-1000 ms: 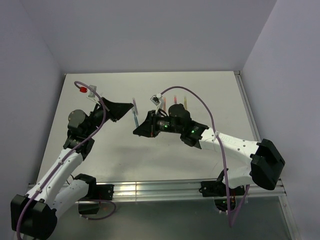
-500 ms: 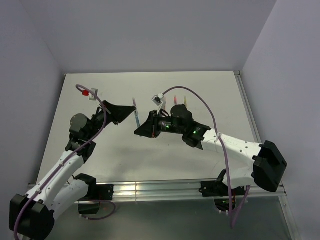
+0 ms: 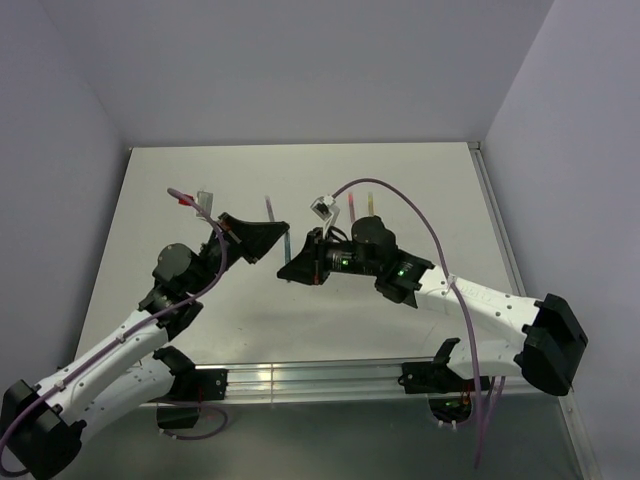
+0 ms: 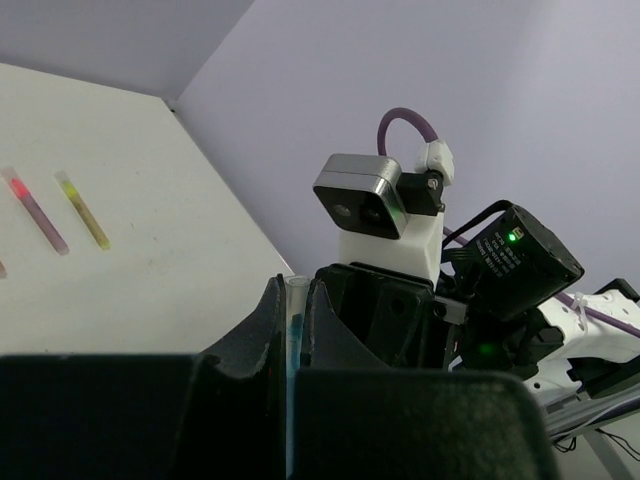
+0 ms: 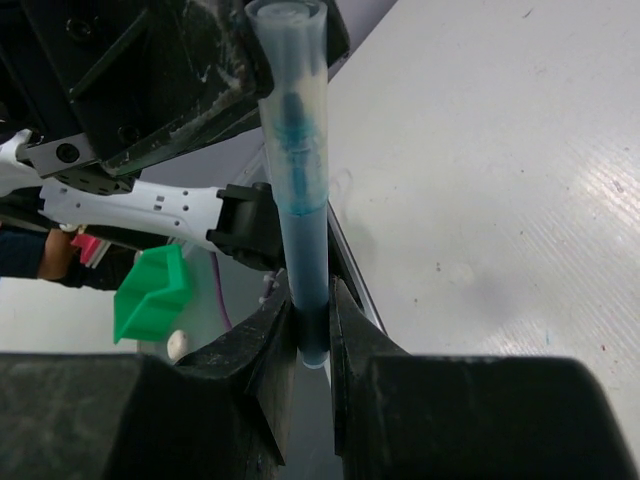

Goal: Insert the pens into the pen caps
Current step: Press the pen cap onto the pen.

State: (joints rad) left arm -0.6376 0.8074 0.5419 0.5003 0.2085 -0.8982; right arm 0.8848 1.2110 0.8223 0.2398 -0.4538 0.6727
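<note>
My left gripper (image 3: 282, 233) and right gripper (image 3: 291, 270) meet tip to tip above the table's middle. In the right wrist view my right gripper (image 5: 312, 320) is shut on the lower end of a blue pen (image 5: 305, 240). The pen's tip sits inside a translucent pale blue cap (image 5: 290, 60) held by the left fingers. In the left wrist view my left gripper (image 4: 295, 300) is shut on that cap (image 4: 295, 300), with the blue tip showing inside. The pen shows in the top view (image 3: 288, 252) as a short blue stick between the grippers.
A grey-purple pen (image 3: 269, 207), a pink-red pen (image 3: 351, 200) and a yellow pen (image 3: 370, 203) lie on the white table (image 3: 420, 180) behind the grippers. The pink-red pen (image 4: 35, 210) and the yellow pen (image 4: 85, 210) also show in the left wrist view. A metal rail (image 3: 300, 378) runs along the near edge.
Both grippers have shifted right and slightly toward the near edge, staying tip to tip with the blue pen between them.
</note>
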